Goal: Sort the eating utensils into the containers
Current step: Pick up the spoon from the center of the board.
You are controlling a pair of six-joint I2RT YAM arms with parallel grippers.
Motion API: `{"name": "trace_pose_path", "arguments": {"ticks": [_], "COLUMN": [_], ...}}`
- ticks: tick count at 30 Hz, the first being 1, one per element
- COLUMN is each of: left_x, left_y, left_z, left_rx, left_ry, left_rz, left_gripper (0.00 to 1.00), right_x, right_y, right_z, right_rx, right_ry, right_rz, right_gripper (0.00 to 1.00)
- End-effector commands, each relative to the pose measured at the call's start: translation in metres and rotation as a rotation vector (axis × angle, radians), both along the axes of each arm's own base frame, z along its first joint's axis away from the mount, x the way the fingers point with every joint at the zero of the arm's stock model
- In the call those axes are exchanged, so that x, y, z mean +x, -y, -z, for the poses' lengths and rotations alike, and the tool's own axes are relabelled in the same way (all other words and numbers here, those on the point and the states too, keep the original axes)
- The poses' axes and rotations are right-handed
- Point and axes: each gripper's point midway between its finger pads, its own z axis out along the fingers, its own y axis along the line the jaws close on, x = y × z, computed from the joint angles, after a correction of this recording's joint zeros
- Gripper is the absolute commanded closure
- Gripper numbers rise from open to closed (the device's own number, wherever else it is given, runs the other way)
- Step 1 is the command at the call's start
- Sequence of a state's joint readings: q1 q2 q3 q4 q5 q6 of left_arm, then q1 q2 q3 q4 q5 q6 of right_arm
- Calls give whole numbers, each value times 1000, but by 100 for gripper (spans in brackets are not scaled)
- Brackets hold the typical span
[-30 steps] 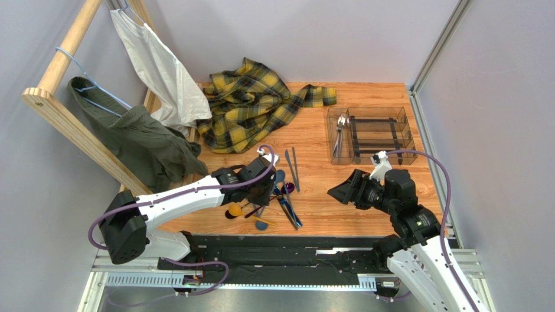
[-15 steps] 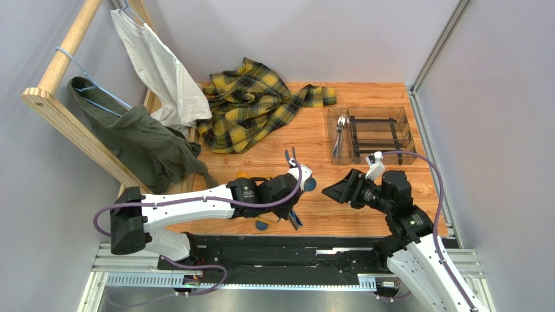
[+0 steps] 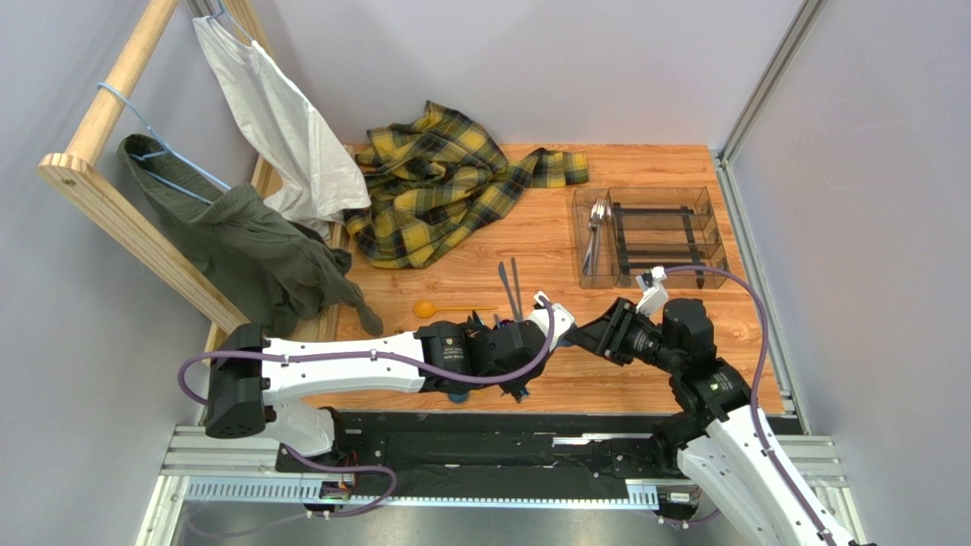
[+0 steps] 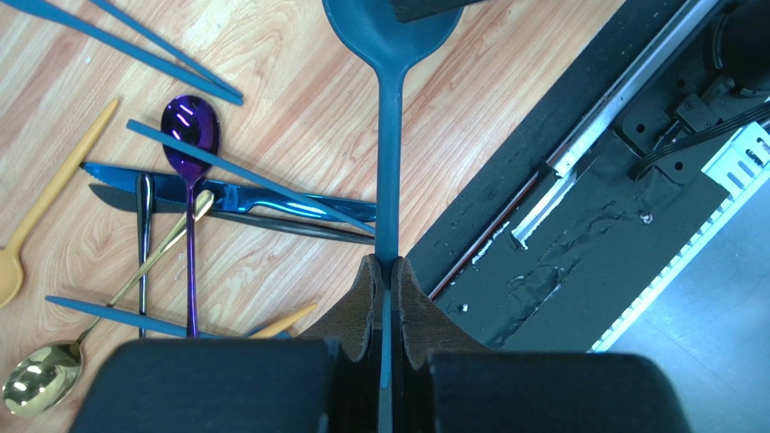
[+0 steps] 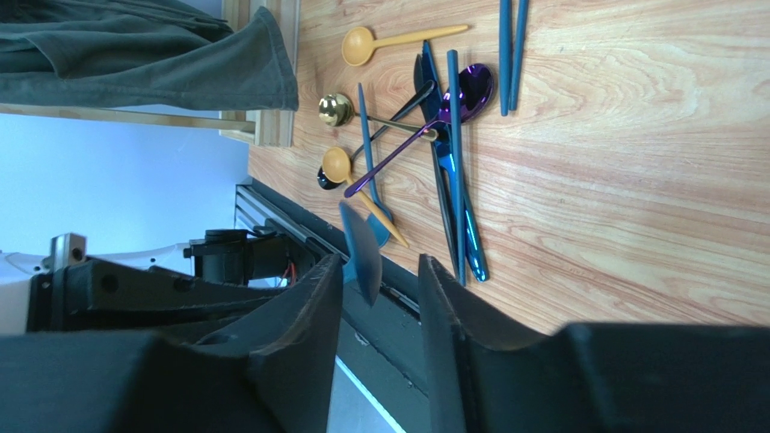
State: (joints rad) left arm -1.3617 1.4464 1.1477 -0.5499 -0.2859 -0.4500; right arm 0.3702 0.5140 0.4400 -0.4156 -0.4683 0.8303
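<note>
My left gripper (image 4: 387, 263) is shut on the handle of a teal spoon (image 4: 389, 108), held above the table's near edge. The spoon's bowl (image 5: 360, 248) sits between the open fingers of my right gripper (image 5: 380, 266), with no touch visible. In the top view the left gripper (image 3: 545, 332) and right gripper (image 3: 579, 336) meet tip to tip. Loose utensils lie on the wood: a purple spoon (image 4: 190, 126), a blue knife (image 4: 271, 203), gold spoons (image 5: 360, 43), teal sticks (image 5: 506, 45). The clear tray (image 3: 701, 205) stands at the back right with silver forks (image 3: 594, 233) in its left compartment.
A yellow plaid shirt (image 3: 445, 193) lies at the back centre. A wooden rack (image 3: 108, 199) with a green garment (image 3: 239, 245) and a white garment (image 3: 279, 125) stands on the left. A black rail (image 3: 479, 438) runs along the near edge.
My left arm has lifted the teal spoon from the pile and swung right to the right gripper. The right gripper has edged left, and the spoon's bowl is now between its fingers.
</note>
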Motion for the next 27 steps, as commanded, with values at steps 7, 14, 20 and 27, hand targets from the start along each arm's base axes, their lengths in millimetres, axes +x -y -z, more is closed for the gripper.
{"name": "trace_pose_path", "arguments": {"ticks": [7,14,20,27], "left_x": [-3,7,15,16], "left_y": [9,0,-7,-10], "left_z": [-9,-6,-3,-6], "left_rx": [-4,31,53,37], "left_ry": [38,73,97,105], "left_rz": [17,-52,-111,-111], "left_gripper": [96,70,35,11], "right_x": [5,5,5,6], "right_y": [0,7,8,11], "right_z": [2,1,4,9], "right_rx": [-3,-42,-51,-70], "right_ry": [4,12,3,-5], "right_rz": [16,38,47,62], "right_gripper": [99,100,100,100]}}
